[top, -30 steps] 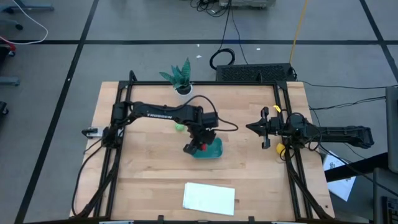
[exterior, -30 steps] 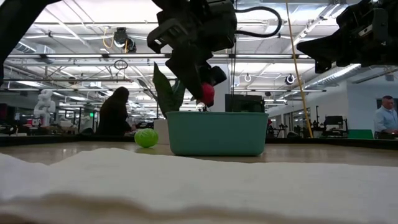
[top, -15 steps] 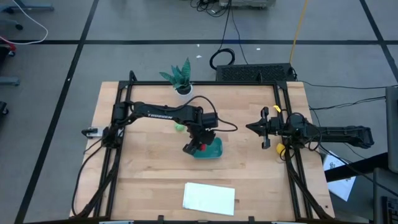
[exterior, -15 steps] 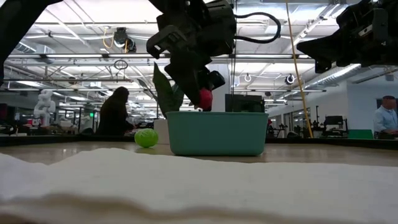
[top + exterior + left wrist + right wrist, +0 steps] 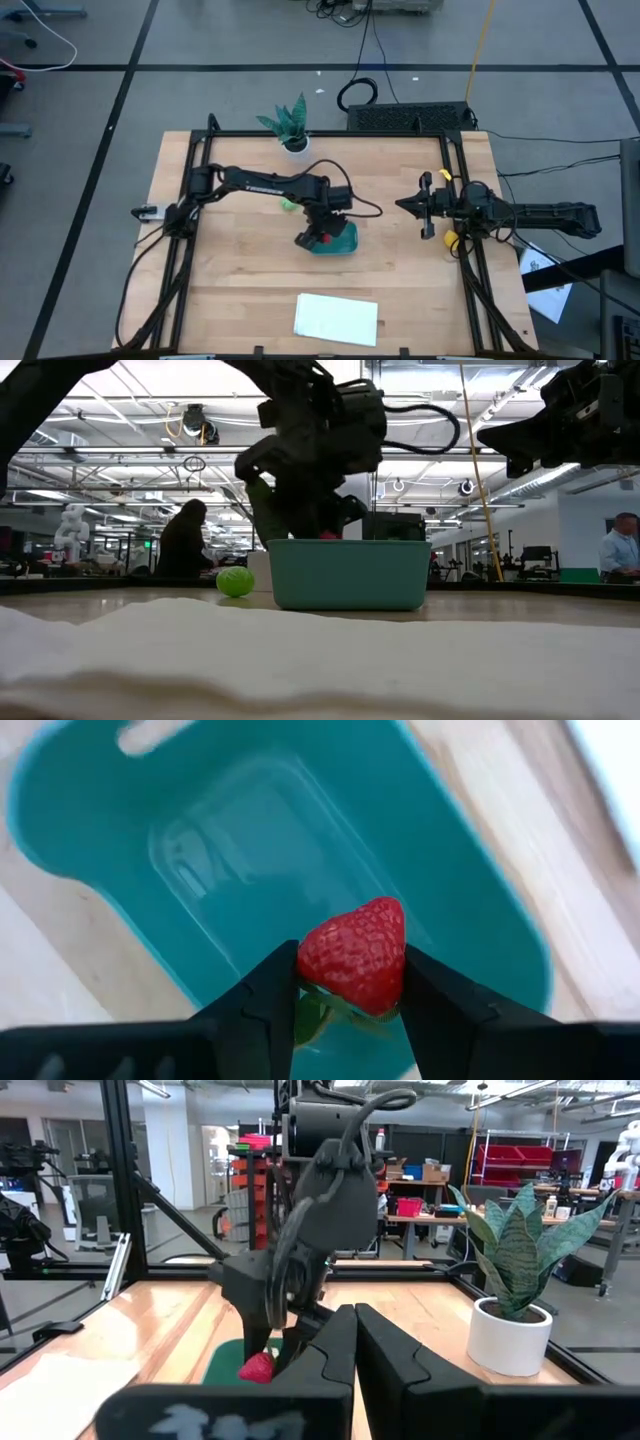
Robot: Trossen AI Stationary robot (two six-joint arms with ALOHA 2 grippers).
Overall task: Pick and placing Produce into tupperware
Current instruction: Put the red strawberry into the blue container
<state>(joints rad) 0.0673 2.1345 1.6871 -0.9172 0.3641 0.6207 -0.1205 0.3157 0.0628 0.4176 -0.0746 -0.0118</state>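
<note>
Pinching a red strawberry [image 5: 354, 954] — left end effector [image 5: 350, 982] over the teal tupperware [image 5: 470, 890], right end effector [image 5: 426, 207] pressed together, hovering apart.

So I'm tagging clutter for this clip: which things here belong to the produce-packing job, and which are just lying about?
Job:
left gripper, holding the strawberry
teal container
green ball
yellow piece

Lying about:
potted plant
white sheet
right gripper, shut, waiting at the table's right edge

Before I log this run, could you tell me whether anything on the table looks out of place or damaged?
Nothing stands out. The left gripper holds the strawberry over the upright teal container; the green piece sits on the table beside it.
</note>
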